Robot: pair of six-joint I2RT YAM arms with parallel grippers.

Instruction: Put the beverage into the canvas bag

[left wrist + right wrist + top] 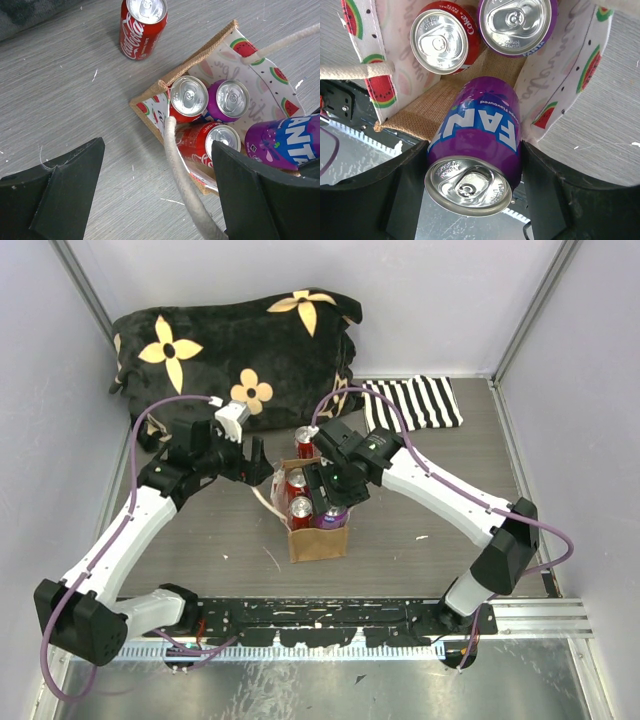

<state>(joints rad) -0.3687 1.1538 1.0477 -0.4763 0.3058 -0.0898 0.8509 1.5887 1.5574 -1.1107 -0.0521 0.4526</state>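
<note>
The beverage, a purple Fanta can (475, 145), is clamped between my right gripper's (472, 185) fingers. It hangs tilted over the open mouth of the canvas bag (318, 543), its base end pointing into the bag. The bag (150, 97) is tan outside with a watermelon-print lining (570, 75). Inside stand two red Coke cans (189, 97) (207, 142) and a purple can (231, 100). My left gripper (157, 195) is open just left of the bag, with a cream rope handle (185, 185) running loose between its fingers.
Another red Coke can (305, 442) stands on the table behind the bag. A black pillow with cream flowers (235, 340) lies at the back, a black-and-white striped cloth (415, 400) at the back right. A black rail (330, 615) runs along the near edge.
</note>
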